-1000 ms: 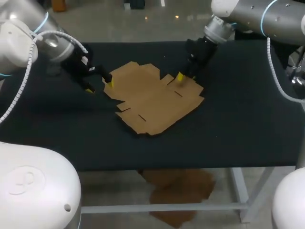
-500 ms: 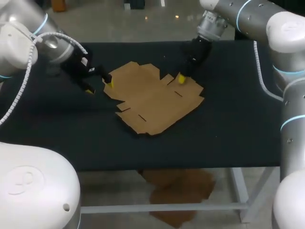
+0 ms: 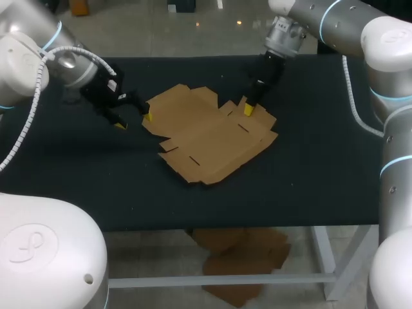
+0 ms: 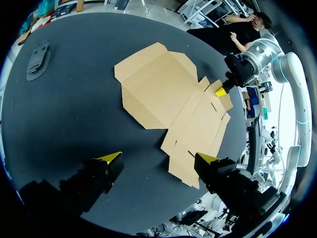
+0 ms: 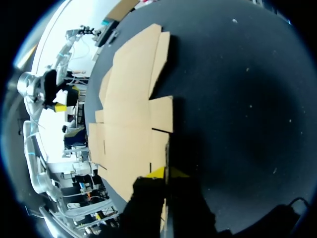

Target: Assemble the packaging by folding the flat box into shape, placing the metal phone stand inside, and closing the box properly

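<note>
box [image 3: 209, 135] light, thin, floppy at creases. right fingers [image 3: 248, 109] clamped on 1 o'clock flap; left fingers [image 3: 149, 116] apart at 10 o'clock edge. Grip near folds.

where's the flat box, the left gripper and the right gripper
flat box [image 3: 209, 138], head view, middle panel
left gripper [image 3: 134, 121], head view, midway between its open fingers
right gripper [image 3: 248, 109], head view, its yellow tips

The left arm [image 3: 26, 38] and the right arm [image 3: 335, 22] are built of rounded silver-grey links with white joint caps, ringed by thin light-blue bands. A white ribbed hose [image 3: 37, 90] loops along the outside of each. The left end effector [image 3: 134, 120] and the right end effector [image 3: 248, 109] are black with yellow finger tips. A big white domed housing [image 3: 45, 257] bears a faint embossed mark.
</note>
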Controlling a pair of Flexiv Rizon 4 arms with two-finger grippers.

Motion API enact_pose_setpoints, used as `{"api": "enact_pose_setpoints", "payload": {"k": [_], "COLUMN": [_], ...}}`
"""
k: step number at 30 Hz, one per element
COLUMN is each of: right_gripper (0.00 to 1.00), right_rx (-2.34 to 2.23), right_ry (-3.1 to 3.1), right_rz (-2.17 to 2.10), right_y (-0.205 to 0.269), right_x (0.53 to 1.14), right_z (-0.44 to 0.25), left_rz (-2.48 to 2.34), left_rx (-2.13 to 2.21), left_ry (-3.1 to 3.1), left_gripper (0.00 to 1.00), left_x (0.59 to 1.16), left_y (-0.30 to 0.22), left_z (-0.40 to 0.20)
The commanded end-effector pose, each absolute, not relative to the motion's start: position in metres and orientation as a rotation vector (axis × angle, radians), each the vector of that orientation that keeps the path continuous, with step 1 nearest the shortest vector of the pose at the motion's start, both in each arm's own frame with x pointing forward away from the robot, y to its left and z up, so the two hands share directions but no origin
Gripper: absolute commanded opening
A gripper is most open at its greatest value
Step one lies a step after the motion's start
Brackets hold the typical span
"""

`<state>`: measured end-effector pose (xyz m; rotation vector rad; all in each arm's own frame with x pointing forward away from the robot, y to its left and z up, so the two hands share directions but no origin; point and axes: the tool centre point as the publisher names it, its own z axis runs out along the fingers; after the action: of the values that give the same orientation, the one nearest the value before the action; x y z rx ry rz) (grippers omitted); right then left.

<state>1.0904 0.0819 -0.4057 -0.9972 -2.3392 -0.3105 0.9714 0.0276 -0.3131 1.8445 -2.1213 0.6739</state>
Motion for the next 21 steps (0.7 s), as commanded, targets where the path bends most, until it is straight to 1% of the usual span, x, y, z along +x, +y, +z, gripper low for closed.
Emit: {"api": "enact_pose_setpoints", "payload": {"k": [1,21], "right_gripper": [0.0,0.0], "right_rx": [-0.938,-1.325], "right_ry": [-2.272,-2.088], "right_rz": [-0.153,-0.537], "right_y": [0.077,0.06], "right_x": [1.095,1.071], "right_z": [-0.399,-0.385], "left_rz": [0.679,0.68], "left_rx": [1.838,1.768], "left_ry": [-2.122,-2.172], "left_gripper": [1.0,1.0], "left_x": [0.97,0.974], "left_y": [0.029,0.032], "left_z": [-0.314,-0.314]}}
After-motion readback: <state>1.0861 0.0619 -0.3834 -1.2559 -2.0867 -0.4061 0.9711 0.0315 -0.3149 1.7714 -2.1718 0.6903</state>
